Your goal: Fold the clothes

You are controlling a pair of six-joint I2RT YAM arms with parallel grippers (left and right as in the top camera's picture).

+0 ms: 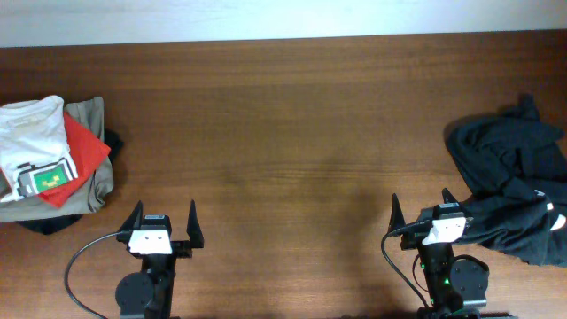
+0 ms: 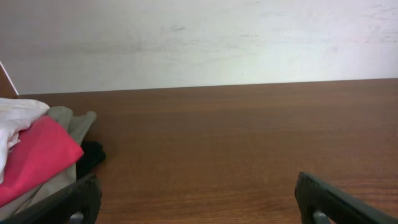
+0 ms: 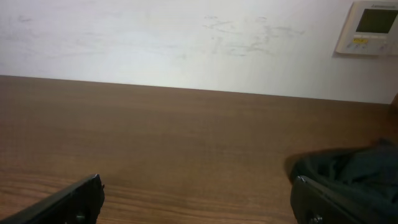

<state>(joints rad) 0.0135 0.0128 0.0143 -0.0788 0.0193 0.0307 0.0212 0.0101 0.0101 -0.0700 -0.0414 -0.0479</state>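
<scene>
Pincers first: the left pincer (image 1: 166, 206) sits near the front edge of the counter (image 1: 283, 133) with its jaws spread wide and nothing between them. Its wrist view (image 2: 199, 200) shows just bare wood between the two dark fingertips (image 2: 68, 202). The right pincer (image 1: 422, 199) is the same deal, jaws wide apart and holding nothing, with only wood grain in the gap in its own view (image 3: 196, 200).

Moving out from the right one, the black T-shirt (image 1: 509, 173) is dumped in a crumpled heap at the right end of the counter, totally unfolded. Part of it trails down toward the front, right beside the right arm. One fold lies just next to the outer finger, and I can't tell if it actually touches. From the right wrist the cloth (image 3: 348, 171) shows up as a dark lump at the lower right, behind that finger. A small white bit peeks out near the far right edge.

Way over at the left end, well apart from everything, there's a stack: a white shirt (image 1: 31, 133) with a green patch on top, a red garment (image 1: 84, 151) under it, a khaki garment (image 1: 97, 182) below that, and some dark cloth (image 1: 49, 225) sticking out at the bottom.

Behind the counter is a pale wall (image 3: 155, 43) with a small control panel (image 3: 373, 28) mounted on it.
</scene>
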